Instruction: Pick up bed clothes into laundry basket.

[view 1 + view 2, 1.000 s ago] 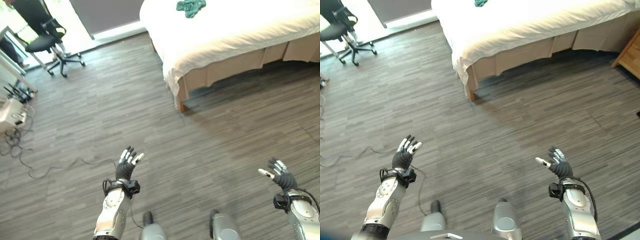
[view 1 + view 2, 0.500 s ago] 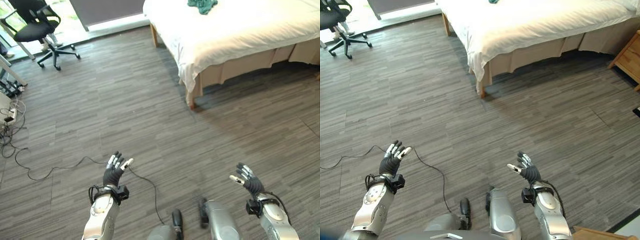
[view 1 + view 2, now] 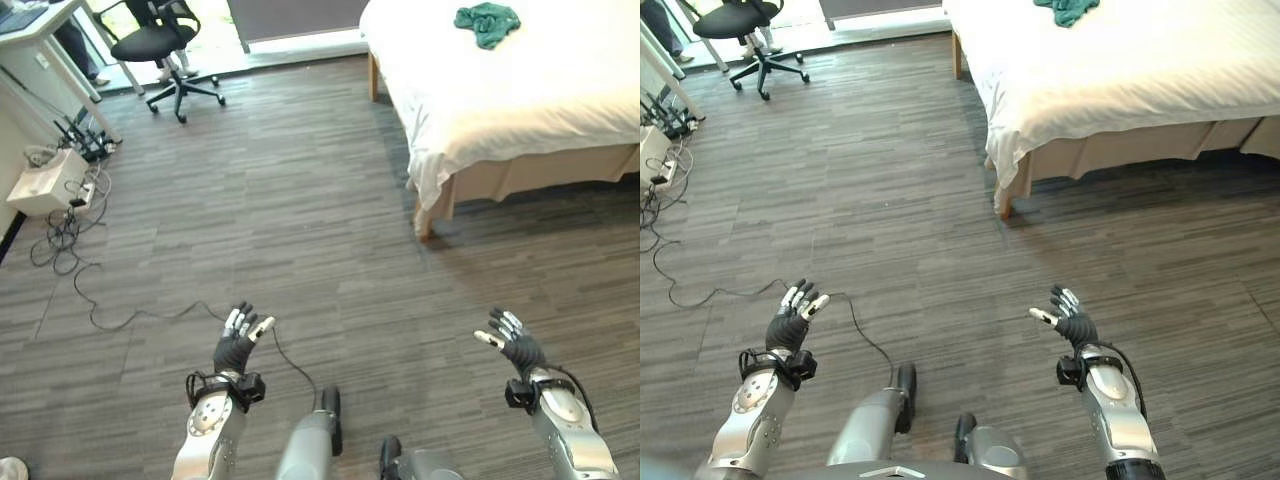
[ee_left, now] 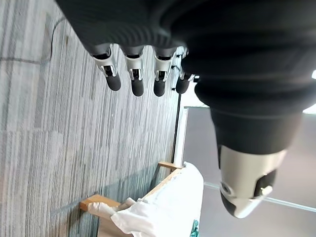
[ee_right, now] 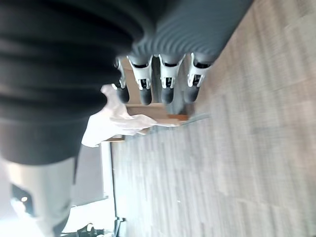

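Observation:
A crumpled green garment (image 3: pixel 487 22) lies on top of the white bed (image 3: pixel 560 110) at the far right; it also appears at the top edge of the right eye view as the green garment (image 3: pixel 1067 9). My left hand (image 3: pixel 238 344) hovers over the wood floor at lower left, fingers straight and holding nothing. Low on the right, my right hand (image 3: pixel 514 340) is likewise open and bare. Both hands are far from the bed. In the left wrist view the fingers (image 4: pixel 133 79) are extended, with the bed corner (image 4: pixel 163 207) beyond them; the right wrist view shows its fingers (image 5: pixel 168 81) relaxed.
A black office chair (image 3: pixel 160 45) stands at the far left beside a desk (image 3: pixel 30 30) where a person's legs (image 3: pixel 80 50) show. A white box (image 3: pixel 45 180) and tangled cables (image 3: pixel 80 260) lie along the left wall. The bed's wooden leg (image 3: pixel 425 222) stands at its near corner.
The whole picture has shifted, so the camera moved: bed and chair now sit further right. Both hands stay open and held low in front.

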You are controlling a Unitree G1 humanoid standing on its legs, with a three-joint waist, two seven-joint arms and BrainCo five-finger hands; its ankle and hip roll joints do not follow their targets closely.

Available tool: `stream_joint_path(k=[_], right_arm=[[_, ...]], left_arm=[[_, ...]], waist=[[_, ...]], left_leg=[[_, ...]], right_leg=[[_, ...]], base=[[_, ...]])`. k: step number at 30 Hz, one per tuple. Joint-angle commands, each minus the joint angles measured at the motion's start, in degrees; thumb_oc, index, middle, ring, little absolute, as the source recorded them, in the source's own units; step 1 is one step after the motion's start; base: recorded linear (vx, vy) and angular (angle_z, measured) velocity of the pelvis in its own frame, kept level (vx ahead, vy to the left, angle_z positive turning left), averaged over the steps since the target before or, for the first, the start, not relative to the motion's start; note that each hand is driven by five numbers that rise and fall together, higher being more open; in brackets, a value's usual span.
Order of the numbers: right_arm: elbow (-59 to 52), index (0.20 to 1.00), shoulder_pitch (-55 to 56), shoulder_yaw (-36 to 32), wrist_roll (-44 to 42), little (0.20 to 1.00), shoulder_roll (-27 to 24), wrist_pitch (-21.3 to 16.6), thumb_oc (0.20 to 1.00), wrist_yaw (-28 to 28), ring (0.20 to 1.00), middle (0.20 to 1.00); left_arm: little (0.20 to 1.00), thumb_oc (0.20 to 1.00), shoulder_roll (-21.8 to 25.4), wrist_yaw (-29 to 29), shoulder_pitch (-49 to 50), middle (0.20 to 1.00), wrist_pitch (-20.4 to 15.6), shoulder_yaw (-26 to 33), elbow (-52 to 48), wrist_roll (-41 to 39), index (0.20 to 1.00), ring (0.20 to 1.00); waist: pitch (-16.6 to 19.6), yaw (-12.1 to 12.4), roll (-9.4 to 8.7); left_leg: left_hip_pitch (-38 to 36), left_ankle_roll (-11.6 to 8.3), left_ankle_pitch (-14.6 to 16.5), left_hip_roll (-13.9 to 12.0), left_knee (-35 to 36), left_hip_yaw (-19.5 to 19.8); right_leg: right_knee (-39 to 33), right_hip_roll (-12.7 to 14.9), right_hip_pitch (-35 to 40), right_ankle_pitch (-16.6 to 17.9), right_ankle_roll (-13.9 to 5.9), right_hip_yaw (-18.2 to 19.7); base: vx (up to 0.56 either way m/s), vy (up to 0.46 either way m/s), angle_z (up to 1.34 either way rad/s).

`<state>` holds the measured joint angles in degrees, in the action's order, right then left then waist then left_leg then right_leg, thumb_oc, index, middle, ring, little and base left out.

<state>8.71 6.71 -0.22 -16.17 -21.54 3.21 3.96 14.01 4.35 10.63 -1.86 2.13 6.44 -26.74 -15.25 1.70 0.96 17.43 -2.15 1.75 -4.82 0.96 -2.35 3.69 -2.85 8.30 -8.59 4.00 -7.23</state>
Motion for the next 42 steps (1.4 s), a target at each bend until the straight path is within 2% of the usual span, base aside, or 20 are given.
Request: stream_joint_path(k=[1,2,5,7,8,10,11,13,15,16,19,21,23,25,26,29,30,34,38,42], right_arm=[[-3.9,1.0,-0.73,-0.12,1.81,1.0,-1.53,-2.78,1.0,-1.21,1.0,1.0],[-4.55,1.0,-0.59,0.47,2.47,1.0,-0.73,-2.26,1.0,-0.19,1.0,1.0],[-4.89,1.0,0.11,1.03,3.17,1.0,0.42,-1.91,1.0,0.77,1.0,1.0],[-4.55,1.0,0.58,2.23,3.0,1.0,2.66,-1.44,1.0,0.85,1.0,1.0],[-3.98,1.0,0.17,2.34,3.48,1.0,3.34,-1.34,1.0,0.37,1.0,1.0],[-3.98,1.0,0.16,2.34,3.48,1.0,3.35,-1.34,1.0,0.37,1.0,1.0],[-3.54,1.0,0.72,1.91,2.98,1.0,4.23,-1.29,1.0,-0.02,1.0,1.0],[-3.63,1.0,0.88,1.79,2.58,1.0,4.17,-1.24,1.0,0.02,1.0,1.0],[-3.42,1.0,1.61,1.02,1.89,1.0,3.7,-1.28,1.0,0.09,1.0,1.0],[-2.85,1.0,2.69,-0.13,1.63,1.0,3.28,-1.51,1.0,-0.09,1.0,1.0],[-3.35,1.0,4.53,-1.65,2.07,1.0,2.64,-1.11,1.0,-0.3,1.0,1.0],[-3.14,1.0,4.36,-1.72,1.84,1.0,2.38,-1.06,1.0,0.03,1.0,1.0],[-2.21,1.0,2.32,-1.84,-0.28,1.0,1.29,-1.87,1.0,-0.71,1.0,1.0],[-2.17,1.0,2.25,-1.84,-0.3,1.0,1.32,-1.89,1.0,-0.72,1.0,1.0],[-2.16,1.0,1.97,-2.43,-0.77,1.0,0.77,-1.73,1.0,-1.02,1.0,1.0],[-1.75,1.0,2.11,-3.09,-0.6,1.0,0.92,-1.32,1.0,-2.33,1.0,1.0],[-1.76,1.0,2.31,-3.03,-0.68,1.0,0.94,-1.89,1.0,-2.83,1.0,1.0],[-1.41,1.0,2.24,-1.94,-0.04,1.0,0.24,-2.25,1.0,-2.86,1.0,1.0],[-1.31,1.0,1.92,-1.82,-0.01,1.0,-0.05,-2.0,1.0,-2.47,1.0,1.0],[-1.7,1.0,1.93,-2.05,0.27,1.0,1.74,-1.89,1.0,-2.27,1.0,1.0]], left_arm=[[1.0,1.0,2.78,0.44,-2.47,1.0,-2.74,1.35,-4.19,-0.46,1.0,1.0],[1.0,1.0,2.71,0.69,-1.94,1.0,-2.64,1.98,-3.32,-0.31,1.0,1.0],[1.0,1.0,2.57,0.39,-0.96,1.0,-2.57,1.99,-3.38,-0.07,1.0,1.0],[1.0,1.0,3.45,1.33,-0.6,1.0,-2.21,2.45,-4.58,0.76,1.0,1.0],[1.0,1.0,4.75,1.44,-0.79,1.0,-1.96,3.53,-5.97,0.54,1.0,1.0],[1.0,1.0,4.75,1.44,-0.8,1.0,-1.96,3.53,-5.97,0.54,1.0,1.0],[1.0,1.0,6.01,2.48,-1.69,1.0,-1.72,4.32,-5.82,2.03,1.0,1.0],[1.0,1.0,6.34,2.7,-2.2,1.0,-2.06,4.49,-6.14,2.01,1.0,1.0],[1.0,1.0,6.44,2.01,-2.66,1.0,-2.18,4.18,-6.61,1.07,1.0,1.0],[1.0,1.0,6.63,1.63,-4.5,1.0,-2.23,3.59,-5.49,2.03,1.0,1.0],[1.0,1.0,7.16,1.66,-5.82,1.0,-2.22,3.25,-5.69,4.4,1.0,1.0],[1.0,1.0,6.81,0.8,-5.27,1.0,-2.46,2.6,-6.08,4.05,1.0,1.0],[1.0,1.0,4.22,0.35,-6.13,1.0,-2.87,0.87,-5.75,1.3,1.0,1.0],[1.0,1.0,4.26,0.35,-6.2,1.0,-2.89,0.88,-5.72,1.3,1.0,1.0],[1.0,1.0,3.64,0.05,-5.64,1.0,-2.45,0.27,-5.9,0.97,1.0,1.0],[1.0,1.0,3.43,0.41,-4.88,1.0,-1.53,0.23,-5.68,0.05,1.0,1.0],[1.0,1.0,3.93,0.6,-4.42,1.0,-1.51,0.19,-5.59,0.07,1.0,1.0],[1.0,1.0,3.87,1.4,-2.67,1.0,-1.68,0.52,-5.12,0.32,1.0,1.0],[1.0,1.0,3.0,1.18,-1.51,1.0,-1.68,0.64,-3.95,0.06,1.0,1.0],[1.0,1.0,3.76,0.43,-1.92,1.0,-1.31,-0.29,-3.03,-0.26,1.0,1.0]], waist=[[0.69,-0.01,-2.21],[2.41,0.85,-1.58],[3.4,1.76,-2.0],[2.96,2.34,-1.86],[0.85,0.56,-0.53],[0.85,0.62,-0.58],[-1.04,-3.99,1.31],[-1.28,-5.55,1.28],[-1.39,-8.1,0.26],[-0.5,-10.94,-1.38],[0.76,-9.97,-1.18],[1.1,-9.87,-1.7],[1.12,-8.99,-2.56],[1.42,-9.14,-2.68],[0.81,-7.12,-3.95],[0.58,-4.43,-5.69],[0.61,-3.42,-5.15],[1.3,-1.93,-3.45],[2.34,-1.17,-3.04],[3.52,-1.67,-2.89]], left_leg=[[-1.8,-2.3,-10.49,-0.91,2.82,-1.5],[-1.84,-2.76,-12.83,-2.48,0.8,-5.35],[-0.51,-1.45,-13.09,-1.38,-4.47,-5.39],[-4.71,3.56,-7.92,2.76,-7.77,-5.72],[-11.54,6.2,-5.59,4.54,-4.77,-5.67],[-11.55,6.21,-5.59,4.57,-4.75,-5.74],[-18.61,6.44,-3.59,4.23,-0.47,-3.09],[-21.03,6.09,-2.94,4.51,0.98,-2.45],[-25.27,5.32,-1.05,5.85,2.49,-0.56],[-29.78,4.15,1.88,7.41,4.04,3.02],[-32.09,3.01,3.48,6.63,3.02,2.78],[-31.16,2.26,3.05,6.14,-0.58,1.65],[-23.75,-1.69,-0.4,5.4,-24.89,-2.32],[-23.02,-1.68,-0.51,5.52,-25.28,-2.19],[-17.37,-2.16,-0.95,6.64,-36.78,-1.42],[-9.05,1.27,2.59,4.72,-29.4,-1.5],[-8.63,1.34,0.2,3.7,-17.55,3.49],[-6.42,-1.9,-8.29,3.74,-3.52,17.25],[-5.53,-3.19,-10.38,2.55,-2.46,16.1],[-8.07,-0.99,-8.43,2.61,-3.98,10.49]], right_leg=[[-5.02,6.57,5.09,-0.57,-5.72,1.47],[-5.8,8.17,9.87,-1.88,-7.09,3.04],[-2.48,11.75,10.31,-0.27,-8.97,2.86],[23.98,17.92,1.43,18.6,-8.44,6.2],[37.06,19.98,-6.35,22.57,-8.16,5.84],[37.14,20.02,-6.42,22.53,-8.17,5.93],[41.38,12.3,-20.22,13.5,-7.5,5.88],[37.23,10.66,-23.12,12.33,-7.61,3.7],[24.77,6.88,-24.48,12.8,-8.3,2.69],[5.41,1.66,-23.99,14.41,-10.02,4.54],[3.25,4.37,-20.9,11.89,-8.96,-2.22],[3.86,4.78,-19.46,12.04,-8.08,-1.86],[0.46,4.67,-13.03,10.85,-5.95,-2.34],[0.28,4.83,-13.42,11.15,-5.92,-2.46],[-1.11,4.54,-9.22,9.45,-4.36,-1.8],[-2.71,5.19,-3.8,7.63,-4.85,2.06],[-1.86,3.84,-2.4,5.48,-4.85,4.94],[-1.21,1.39,1.19,1.81,-4.05,12.09],[-1.2,2.27,3.69,0.28,-4.58,16.82],[5.0,5.99,1.41,0.52,-7.47,18.2]], base=[[0.97,0.365,-0.52],[0.83,0.336,-0.33],[0.64,0.31,-0.7],[0.85,0.707,-0.79],[0.67,0.679,-0.27],[0.44,0.318,0.24],[0.73,0.284,0.28],[0.59,0.156,0.29],[0.7,-0.015,1.08],[0.9,-0.046,1.21],[0.56,-0.042,0.79],[0.42,-0.057,0.48],[0.37,-0.1,-0.17],[0.19,-0.079,-0.12],[0.39,-0.094,0.1],[0.59,0.044,-0.66],[0.66,0.19,-1.44],[0.43,0.16,-0.92],[0.39,0.28,-1.29],[0.31,0.37,-1.1]])
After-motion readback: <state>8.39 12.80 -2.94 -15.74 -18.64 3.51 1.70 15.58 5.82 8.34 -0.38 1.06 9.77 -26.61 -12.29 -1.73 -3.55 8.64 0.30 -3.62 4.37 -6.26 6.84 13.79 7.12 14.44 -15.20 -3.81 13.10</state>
